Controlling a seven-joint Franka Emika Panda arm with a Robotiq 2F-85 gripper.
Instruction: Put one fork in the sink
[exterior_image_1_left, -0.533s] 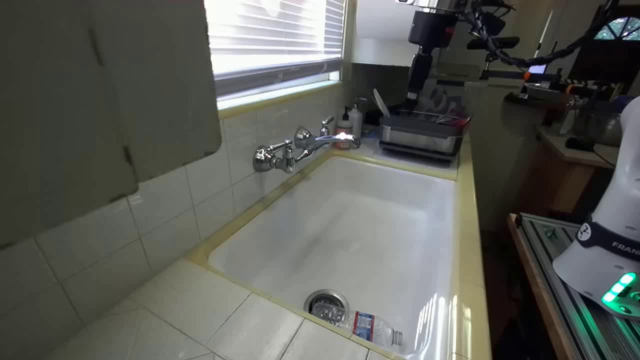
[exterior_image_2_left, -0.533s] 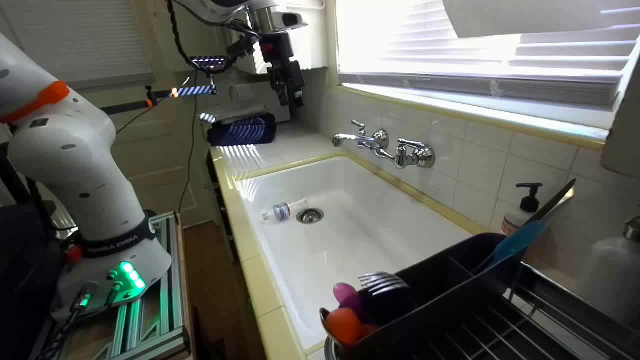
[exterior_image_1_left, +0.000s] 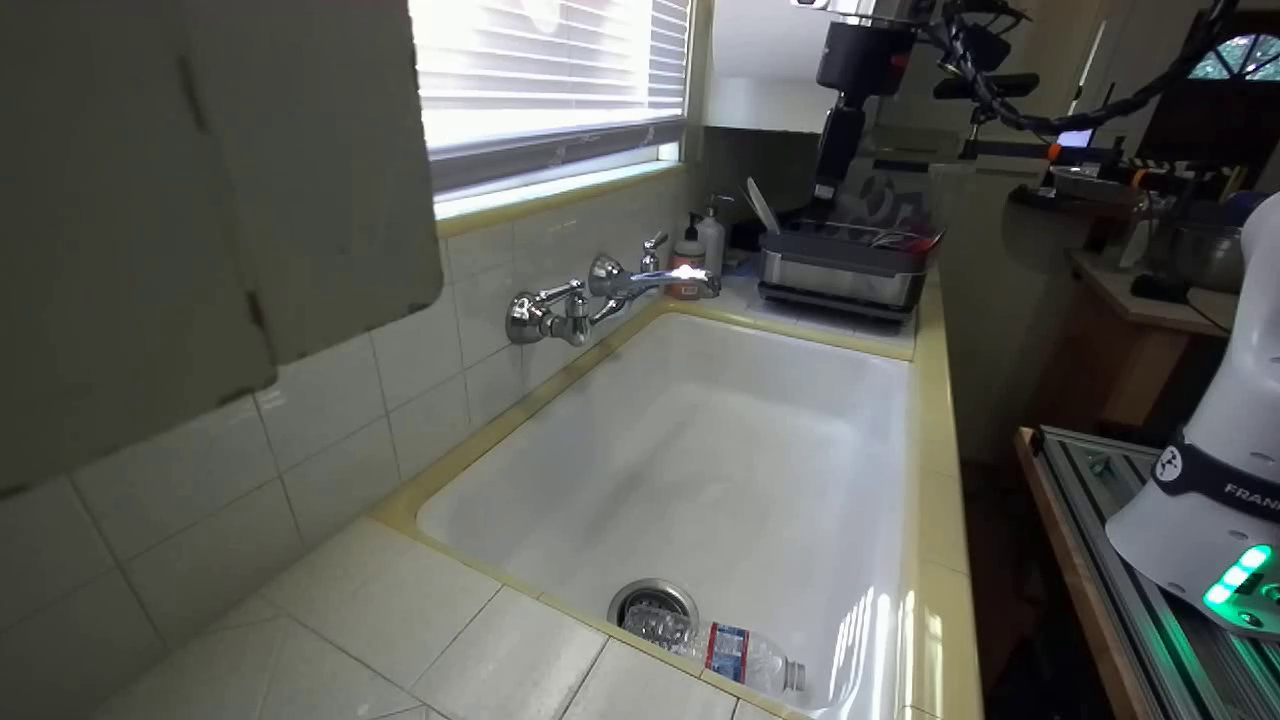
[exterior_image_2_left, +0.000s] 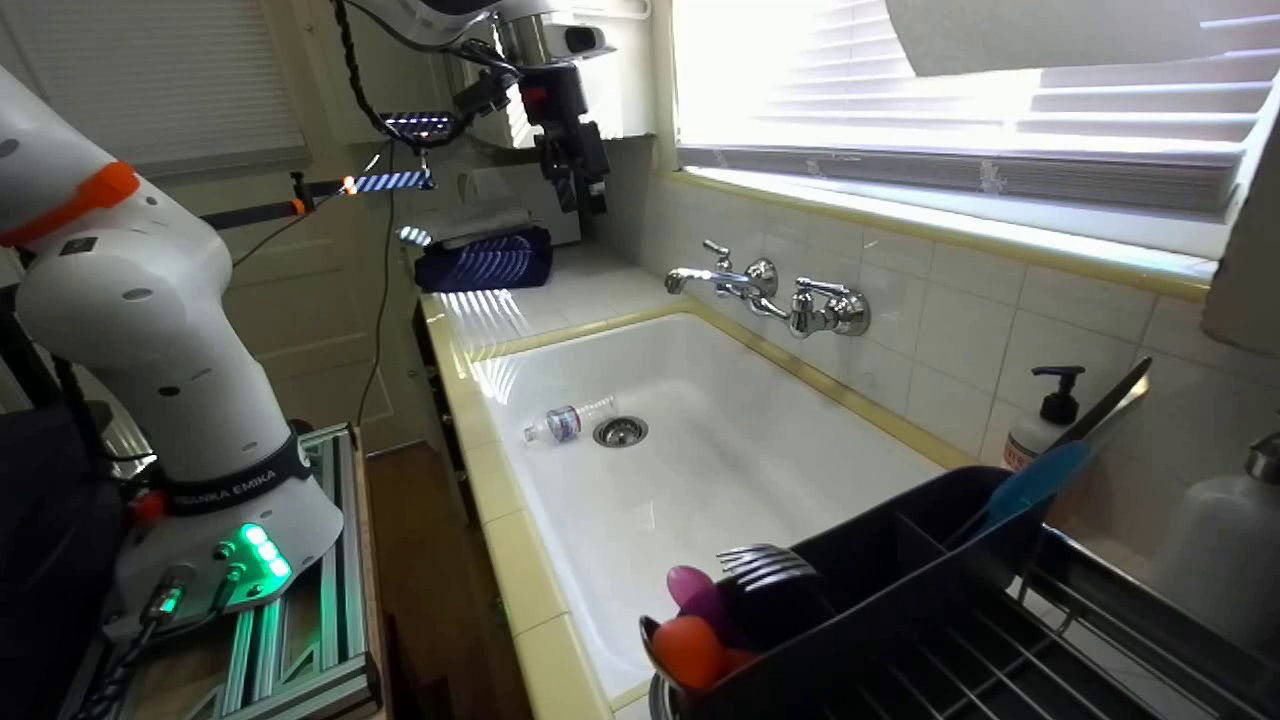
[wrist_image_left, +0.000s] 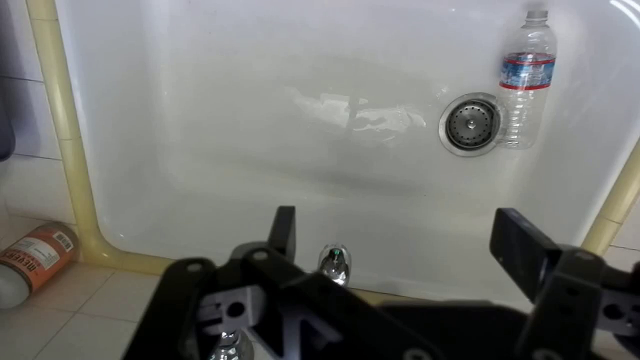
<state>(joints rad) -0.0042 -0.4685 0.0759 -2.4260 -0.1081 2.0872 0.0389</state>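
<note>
A metal fork (exterior_image_2_left: 768, 567) stands tines up in a black cutlery holder (exterior_image_2_left: 890, 590) at the front of an exterior view; its handle is hidden. The sink is a large cream-white basin with a yellowish rim, in both exterior views (exterior_image_1_left: 720, 480) (exterior_image_2_left: 690, 520) and in the wrist view (wrist_image_left: 250, 140). My gripper (wrist_image_left: 395, 230) is open, with its two fingers wide apart and nothing between them. It points down, high above the sink, and shows in both exterior views (exterior_image_1_left: 822, 195) (exterior_image_2_left: 582, 205). It is well apart from the fork.
A plastic bottle (wrist_image_left: 527, 75) lies in the sink beside the drain (wrist_image_left: 471, 124). A chrome tap (exterior_image_2_left: 720, 282) juts from the wall over the basin. A dish rack (exterior_image_1_left: 845, 272) and soap bottles (exterior_image_1_left: 710, 240) stand at one end. A dark blue bundle (exterior_image_2_left: 485, 260) lies at the opposite end.
</note>
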